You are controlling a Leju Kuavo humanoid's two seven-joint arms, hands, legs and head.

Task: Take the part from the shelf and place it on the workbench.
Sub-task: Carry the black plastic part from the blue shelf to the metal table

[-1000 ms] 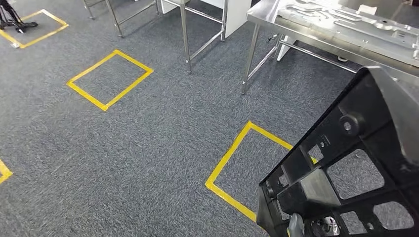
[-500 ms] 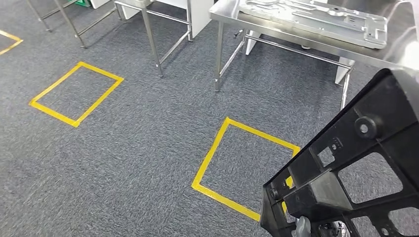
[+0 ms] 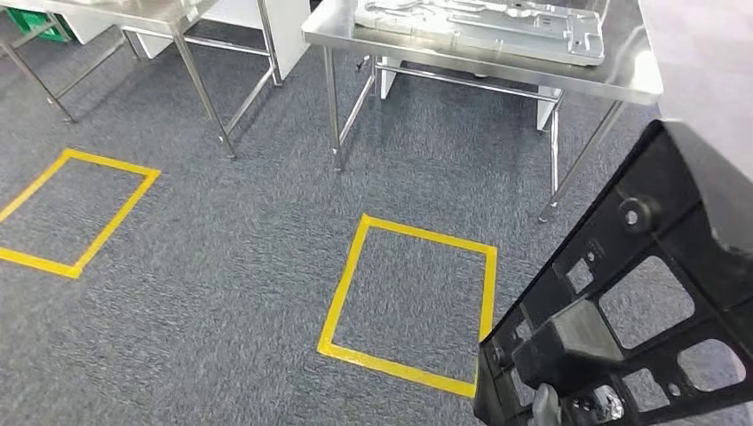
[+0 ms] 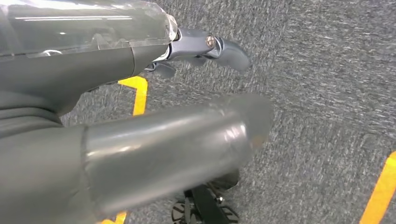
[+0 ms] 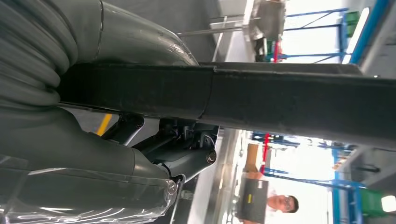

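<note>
Right hand [image 5: 93, 140] grips the black plastic part [image 3: 622, 311], fingers [image 5: 187, 154] closed under its edge, carried low and nearest, just beside the yellow floor square [image 3: 413, 297]. Left hand [image 4: 140, 116] hangs over carpet, fingers apart, empty. Beyond the square stands the steel bench [image 3: 497, 67], a metal plate [image 3: 479, 22] on top.

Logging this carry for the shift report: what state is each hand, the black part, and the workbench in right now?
Black part: off the floor, tilted, carried.
Right hand: grips the black part's edge.
Left hand: holds nothing, fingers apart, over carpet.
Workbench: ahead, already bearing a flat metal plate.
</note>
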